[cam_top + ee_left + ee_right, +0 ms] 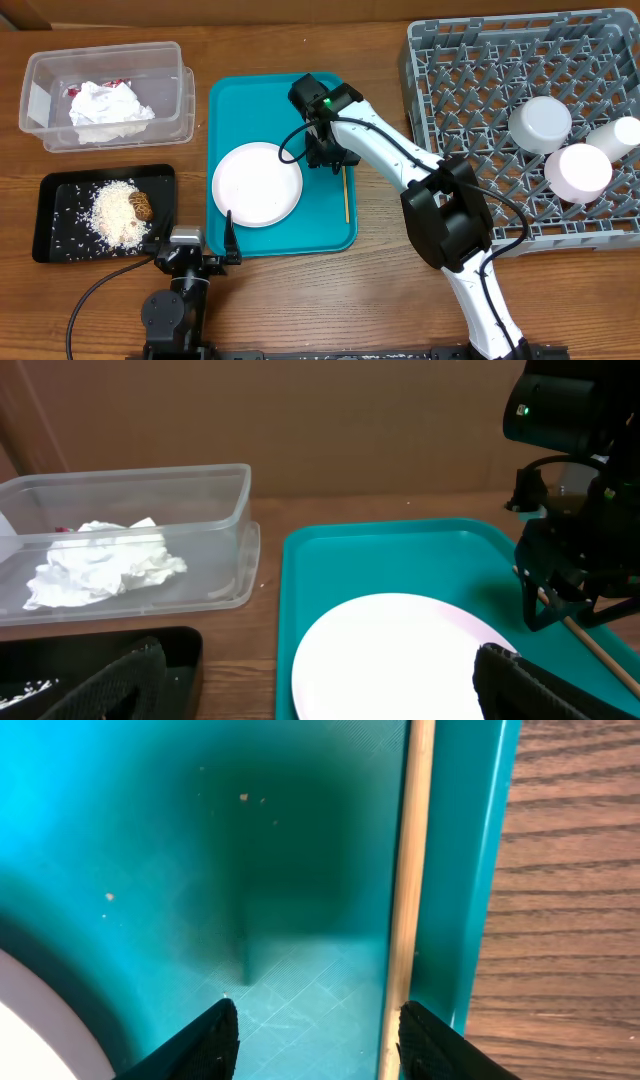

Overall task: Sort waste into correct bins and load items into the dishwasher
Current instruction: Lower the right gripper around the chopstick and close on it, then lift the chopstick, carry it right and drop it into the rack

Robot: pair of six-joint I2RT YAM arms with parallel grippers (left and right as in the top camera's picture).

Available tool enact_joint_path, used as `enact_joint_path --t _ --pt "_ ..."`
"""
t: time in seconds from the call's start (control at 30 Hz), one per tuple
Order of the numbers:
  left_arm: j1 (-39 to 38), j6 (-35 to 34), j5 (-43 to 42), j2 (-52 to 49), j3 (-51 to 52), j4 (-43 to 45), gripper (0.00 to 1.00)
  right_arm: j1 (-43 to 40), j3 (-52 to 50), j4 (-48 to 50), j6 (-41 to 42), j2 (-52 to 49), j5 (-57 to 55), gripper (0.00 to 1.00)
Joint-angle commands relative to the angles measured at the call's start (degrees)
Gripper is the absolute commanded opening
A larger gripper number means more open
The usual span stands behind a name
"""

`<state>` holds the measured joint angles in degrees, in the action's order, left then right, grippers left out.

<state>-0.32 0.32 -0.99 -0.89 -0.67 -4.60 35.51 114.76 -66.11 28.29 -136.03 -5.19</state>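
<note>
The stick [410,870] lies against the tray [150,840] wall. The tool [318,1045] hangs above, jaws parted, one fingertip beside it.

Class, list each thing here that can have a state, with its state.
Clear plastic rectangular tub: holds crumpled white paper napkins.
Shallow black rectangular tray: holds white crumbs, brown lump.
Large round white plate: empty, flat on the teal tray.
Thin wooden stick: ungripped, by that tray's right rim.
Grey plastic dish rack: partly loaded.
Left pincer: open.
Right pincer: open, over the stick.
</note>
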Motion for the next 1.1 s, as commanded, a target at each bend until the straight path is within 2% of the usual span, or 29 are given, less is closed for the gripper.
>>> enact_joint_path --t 0.0,0.3,0.4,0.53,0.6,0.83,1.07 --pt "0.42 -0.33 0.52 0.66 0.39 0.22 1.0 -0.22 -1.57 0.94 0.22 -0.46 -1.66 0.54" --pt "0.42 -0.33 0.52 0.66 0.39 0.22 1.0 -0.22 -6.78 4.76 0.31 -0.46 -1.18 0.51" --pt "0.42 -0.33 0.52 0.66 0.39 0.22 1.0 -0.22 -6.62 4.76 0.31 -0.44 -0.74 0.39" --pt "0.42 -0.33 0.52 0.66 0.39 0.22 0.99 -0.22 -5.55 4.02 1.07 -0.44 -0.7 0.12" --pt "0.42 -0.33 0.52 0.66 0.39 0.22 1.0 -0.26 -4.81 3.52 1.38 -0.44 -0.74 0.04" --pt "0.42 -0.33 0.52 0.66 0.39 0.22 1.0 -1.25 3.93 -2.99 1.36 -0.17 -0.79 0.04" --pt "0.42 -0.33 0.52 0.66 0.39 0.22 1.0 -8.55 25.81 -16.02 -1.6 -0.04 -0.79 0.04"
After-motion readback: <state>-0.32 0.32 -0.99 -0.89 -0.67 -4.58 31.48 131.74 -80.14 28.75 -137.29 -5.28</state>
